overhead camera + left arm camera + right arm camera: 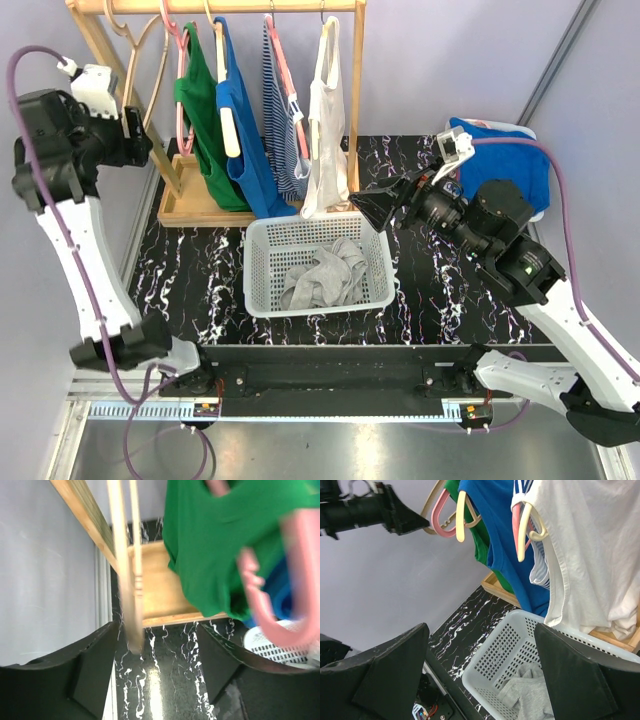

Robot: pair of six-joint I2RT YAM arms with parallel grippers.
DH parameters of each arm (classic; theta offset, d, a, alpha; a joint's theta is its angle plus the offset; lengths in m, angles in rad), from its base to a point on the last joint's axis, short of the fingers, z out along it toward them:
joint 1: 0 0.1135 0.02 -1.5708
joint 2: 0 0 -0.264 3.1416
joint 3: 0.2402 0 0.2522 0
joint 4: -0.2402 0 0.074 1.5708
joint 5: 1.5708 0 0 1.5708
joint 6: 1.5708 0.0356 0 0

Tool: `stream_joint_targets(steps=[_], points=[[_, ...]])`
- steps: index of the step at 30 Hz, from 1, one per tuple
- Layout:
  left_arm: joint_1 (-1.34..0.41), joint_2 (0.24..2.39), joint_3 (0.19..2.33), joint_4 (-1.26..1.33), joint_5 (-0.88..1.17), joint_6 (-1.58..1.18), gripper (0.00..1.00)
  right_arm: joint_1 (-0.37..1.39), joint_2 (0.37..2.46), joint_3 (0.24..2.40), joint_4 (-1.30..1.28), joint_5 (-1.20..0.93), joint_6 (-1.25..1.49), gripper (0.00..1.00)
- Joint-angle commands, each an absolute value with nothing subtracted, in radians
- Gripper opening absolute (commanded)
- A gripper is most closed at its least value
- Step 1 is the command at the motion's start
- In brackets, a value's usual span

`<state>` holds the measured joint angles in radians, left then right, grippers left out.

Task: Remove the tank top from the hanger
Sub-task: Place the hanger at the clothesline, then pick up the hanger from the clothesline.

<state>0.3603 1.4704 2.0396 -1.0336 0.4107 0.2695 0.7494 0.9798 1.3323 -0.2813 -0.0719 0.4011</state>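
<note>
Several tank tops hang on a wooden rack (pixel 215 6): green (pixel 205 130) on a pink hanger, blue (pixel 250 150) on a cream hanger, striped (pixel 285 120), and white (pixel 327 130). An empty wooden hanger (pixel 140 60) hangs at the left end. My left gripper (pixel 133 125) is open beside that hanger, which shows blurred between its fingers in the left wrist view (pixel 125 580); the green top (pixel 215 545) is to the right. My right gripper (pixel 375 205) is open and empty, just right of the white top's hem (pixel 585 555).
A white basket (pixel 262 285) holding a grey garment (pixel 325 275) stands below the rack on the black marbled table. The rack's wooden base tray (pixel 195 205) is at the back left. A blue cloth (pixel 510 160) lies at the back right.
</note>
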Motion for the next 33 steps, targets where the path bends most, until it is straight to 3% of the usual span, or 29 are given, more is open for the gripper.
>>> stream_joint_targets(steps=[1,7,12,16,20,33], points=[[0.380,1.364,2.124,-1.046,0.523,0.258,0.73,0.744,0.954,1.321,-0.242,-0.081,0.399,0.96],[0.449,1.423,2.272,-1.108,0.736,0.111,0.83,0.744,0.939,1.313,-0.253,-0.081,0.394,0.96],[0.395,1.439,2.287,-1.045,0.779,0.002,0.83,0.744,0.919,1.290,-0.256,-0.066,0.390,0.95],[0.293,1.466,2.269,-1.002,0.688,-0.029,0.77,0.744,0.911,1.259,-0.245,-0.061,0.402,0.95],[0.191,1.494,2.247,-0.966,0.598,-0.029,0.64,0.744,0.913,1.229,-0.230,-0.049,0.413,0.94],[0.155,1.545,2.203,-0.758,0.360,-0.022,0.61,0.744,0.959,1.206,-0.207,-0.058,0.410,0.94]])
